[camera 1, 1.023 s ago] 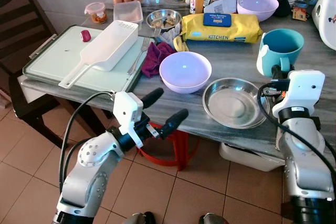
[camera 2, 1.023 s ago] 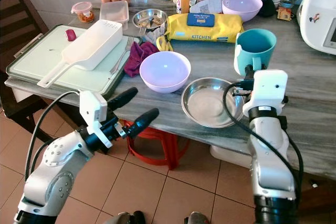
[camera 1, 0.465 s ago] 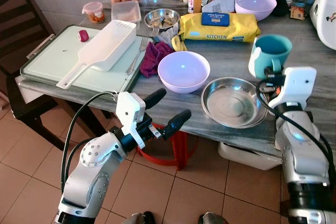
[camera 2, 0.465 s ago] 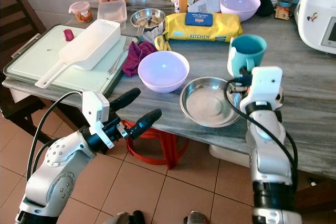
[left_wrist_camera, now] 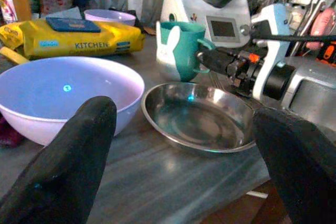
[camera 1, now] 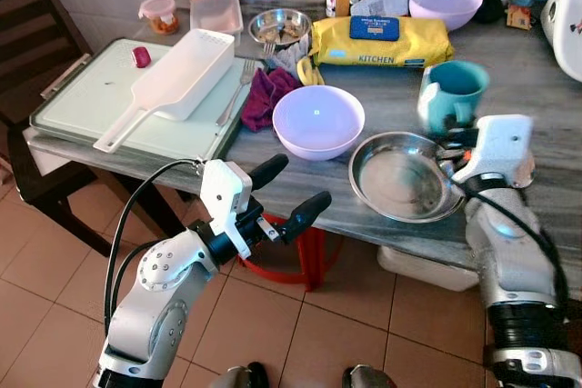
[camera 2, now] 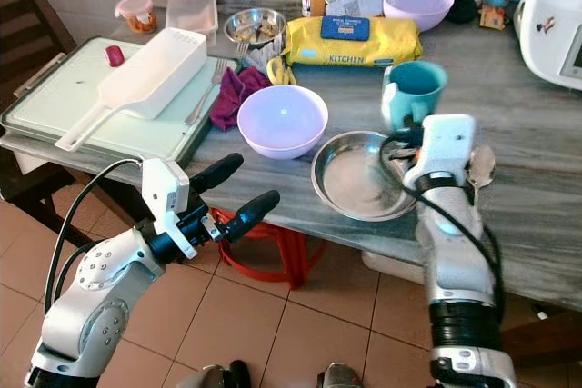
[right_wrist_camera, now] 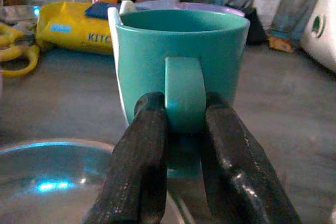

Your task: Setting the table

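Note:
A teal mug (camera 1: pixel 452 93) is held just above the grey table (camera 1: pixel 382 102), just behind the far right rim of a shallow steel plate (camera 1: pixel 400 177). My right gripper (right_wrist_camera: pixel 184 111) is shut on the mug's handle (right_wrist_camera: pixel 182 90), one black finger on each side of it. A lilac bowl (camera 1: pixel 318 120) sits left of the plate. My left gripper (camera 1: pixel 289 190) hangs open and holds nothing, in front of the table's near edge and a little above it, pointing toward the bowl (left_wrist_camera: pixel 68 95) and plate (left_wrist_camera: pixel 202 116).
A pale green board (camera 1: pixel 82 102) at the left carries a white slotted scoop (camera 1: pixel 177 79) and a fork (camera 1: pixel 238 88). Beyond lie a purple cloth (camera 1: pixel 268 97), a yellow wipes pack (camera 1: pixel 382 41), a second lilac bowl (camera 1: pixel 446 2) and a white appliance (camera 2: pixel 555 15). A red stool (camera 1: pixel 300 256) stands under the table.
My right gripper has carried the teal mug leftward, closer to the steel plate's rim. The left arm has kept its pose. The camera has shifted slightly.

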You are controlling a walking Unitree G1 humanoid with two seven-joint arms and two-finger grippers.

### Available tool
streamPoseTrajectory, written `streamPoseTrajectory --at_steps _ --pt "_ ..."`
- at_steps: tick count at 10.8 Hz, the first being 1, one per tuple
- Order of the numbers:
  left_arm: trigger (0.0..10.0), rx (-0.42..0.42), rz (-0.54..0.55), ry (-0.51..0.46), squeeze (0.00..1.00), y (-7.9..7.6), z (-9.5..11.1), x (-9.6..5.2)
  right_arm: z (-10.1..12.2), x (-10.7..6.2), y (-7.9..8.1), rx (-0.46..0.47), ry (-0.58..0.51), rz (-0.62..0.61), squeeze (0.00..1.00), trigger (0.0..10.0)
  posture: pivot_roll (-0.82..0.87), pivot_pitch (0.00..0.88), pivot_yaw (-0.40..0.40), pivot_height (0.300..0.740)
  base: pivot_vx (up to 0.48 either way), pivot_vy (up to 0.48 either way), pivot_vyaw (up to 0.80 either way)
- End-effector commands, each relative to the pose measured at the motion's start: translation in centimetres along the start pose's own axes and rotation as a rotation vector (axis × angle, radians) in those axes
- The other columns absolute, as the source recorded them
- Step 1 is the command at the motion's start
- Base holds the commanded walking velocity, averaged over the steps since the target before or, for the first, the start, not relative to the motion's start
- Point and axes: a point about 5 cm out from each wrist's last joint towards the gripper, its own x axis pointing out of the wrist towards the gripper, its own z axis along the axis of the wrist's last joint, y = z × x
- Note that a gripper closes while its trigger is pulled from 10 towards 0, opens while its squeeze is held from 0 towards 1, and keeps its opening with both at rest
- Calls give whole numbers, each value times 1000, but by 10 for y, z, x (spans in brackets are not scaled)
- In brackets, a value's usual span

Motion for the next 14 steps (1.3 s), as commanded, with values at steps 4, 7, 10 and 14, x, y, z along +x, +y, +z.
streamPoseTrajectory --at_steps 4,7,10,14 --pt "10000 -36 -50 -1 0 -9 3 -4 -1 3 9 10 -25 46 0 10000 -135 214 63 740 0 0 0" --pt "10000 -63 -99 34 0 -13 -4 -6 -1 6 9 2 -39 55 0 10000 -133 213 64 740 0 0 0" --pt "10000 -51 -68 39 0 -4 -9 -4 -2 7 14 12 -46 81 227 10000 -139 208 62 740 0 0 0" --pt "10000 -39 -67 38 0 -2 -12 -1 -2 4 10 18 -51 74 1000 10000 -154 205 63 740 0 0 0"
